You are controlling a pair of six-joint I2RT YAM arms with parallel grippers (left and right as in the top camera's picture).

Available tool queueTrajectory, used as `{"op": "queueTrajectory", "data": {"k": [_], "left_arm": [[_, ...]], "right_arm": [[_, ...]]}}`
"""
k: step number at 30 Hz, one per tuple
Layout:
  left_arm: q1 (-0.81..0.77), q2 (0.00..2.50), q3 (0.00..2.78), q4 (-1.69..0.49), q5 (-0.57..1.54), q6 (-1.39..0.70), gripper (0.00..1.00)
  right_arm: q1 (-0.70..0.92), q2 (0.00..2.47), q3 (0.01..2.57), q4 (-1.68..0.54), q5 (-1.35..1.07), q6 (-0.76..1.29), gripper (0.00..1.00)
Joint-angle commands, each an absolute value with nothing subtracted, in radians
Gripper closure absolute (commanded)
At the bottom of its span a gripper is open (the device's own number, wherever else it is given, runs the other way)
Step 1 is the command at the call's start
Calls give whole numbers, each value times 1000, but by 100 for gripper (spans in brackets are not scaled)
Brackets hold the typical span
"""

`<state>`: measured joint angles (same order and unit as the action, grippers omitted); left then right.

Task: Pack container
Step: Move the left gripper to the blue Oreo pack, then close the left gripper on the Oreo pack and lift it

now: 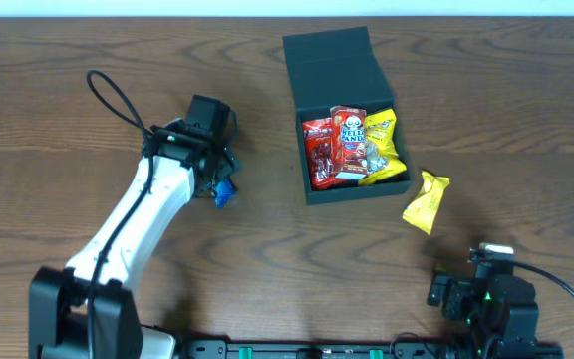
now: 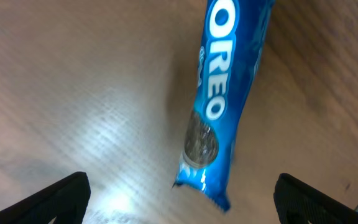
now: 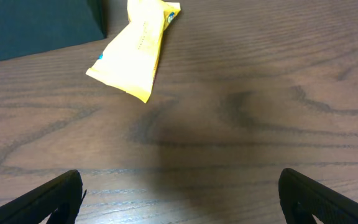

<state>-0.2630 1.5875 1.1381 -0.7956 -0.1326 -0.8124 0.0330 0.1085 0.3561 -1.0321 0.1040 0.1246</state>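
The green box [image 1: 329, 65] sits open in the middle of the counter [image 1: 506, 90] with snacks [image 1: 352, 145] inside, and the left jaws, over a blue Oreo pack [image 2: 219, 93], and the right jaws are wide apart.

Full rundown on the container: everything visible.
The container is a dark teal, matte, square box that looks like cardboard. It sits flat on the wooden table, toward the far edge. Its hinged lid is open and tilted back. Packed inside are a red packet, a Hello Panda packet and a yellow packet. Nothing else touches it.
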Motion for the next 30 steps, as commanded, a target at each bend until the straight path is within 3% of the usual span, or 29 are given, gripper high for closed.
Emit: {"op": "queueTrajectory", "data": {"k": [1, 30], "left_arm": [[-247, 1642, 1136, -741, -54, -756, 4], [-204, 1845, 1136, -559, -80, -635, 5]], "right_arm": [[20, 104, 352, -1037, 101, 115, 1], [20, 104, 352, -1037, 101, 115, 1]]}}
